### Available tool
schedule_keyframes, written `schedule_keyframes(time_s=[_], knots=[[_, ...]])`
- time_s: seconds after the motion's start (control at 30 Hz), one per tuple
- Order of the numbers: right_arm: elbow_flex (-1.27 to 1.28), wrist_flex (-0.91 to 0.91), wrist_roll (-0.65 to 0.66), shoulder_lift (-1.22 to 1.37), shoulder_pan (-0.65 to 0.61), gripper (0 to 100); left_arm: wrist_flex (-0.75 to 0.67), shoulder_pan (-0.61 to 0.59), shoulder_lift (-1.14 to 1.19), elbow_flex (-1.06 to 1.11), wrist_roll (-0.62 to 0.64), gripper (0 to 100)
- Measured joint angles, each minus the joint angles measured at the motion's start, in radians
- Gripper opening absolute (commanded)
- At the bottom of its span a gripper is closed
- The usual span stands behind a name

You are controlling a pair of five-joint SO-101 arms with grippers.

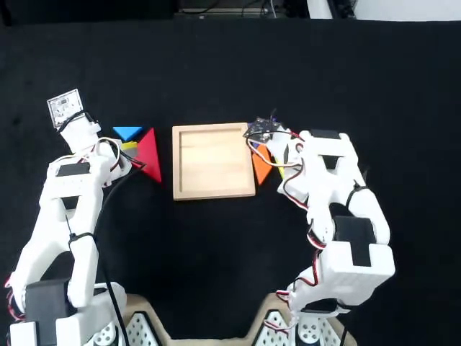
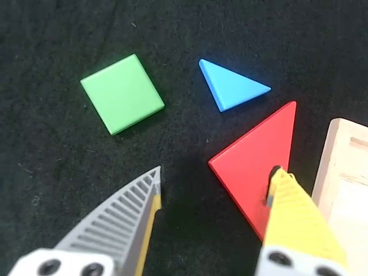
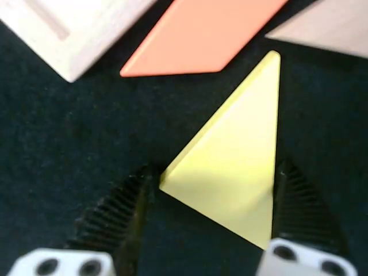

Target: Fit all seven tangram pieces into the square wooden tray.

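The square wooden tray [image 1: 214, 160] lies at mid-table with nothing in it. To its left are a red triangle [image 2: 259, 167], a blue triangle [image 2: 233, 87] and a green square [image 2: 122, 93]. My left gripper [image 2: 215, 178] hangs open over the red triangle's corner, its yellow finger [image 2: 293, 213] above that piece. On the tray's right lie an orange parallelogram [image 3: 201, 34] and a yellow triangle [image 3: 236, 172]. My right gripper [image 3: 214, 172] is open and low, one black finger on each side of the yellow triangle.
A corner of the tray [image 3: 63, 34] lies close to the orange piece. A pale piece [image 3: 328, 23] sits just beyond the yellow triangle. The black cloth in front of the tray, between the two arms, is open room.
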Motion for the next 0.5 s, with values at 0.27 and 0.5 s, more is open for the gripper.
schedule_keyframes(time_s=[0.27, 0.5], knots=[[-0.028, -0.011, 0.032, 0.026, 0.008, 12.8, 0.000, 0.000, 0.000, 0.000, 0.000, 29], [-0.049, -0.011, 0.032, 0.043, 0.020, 12.7, 0.000, 0.000, 0.000, 0.000, 0.000, 29]])
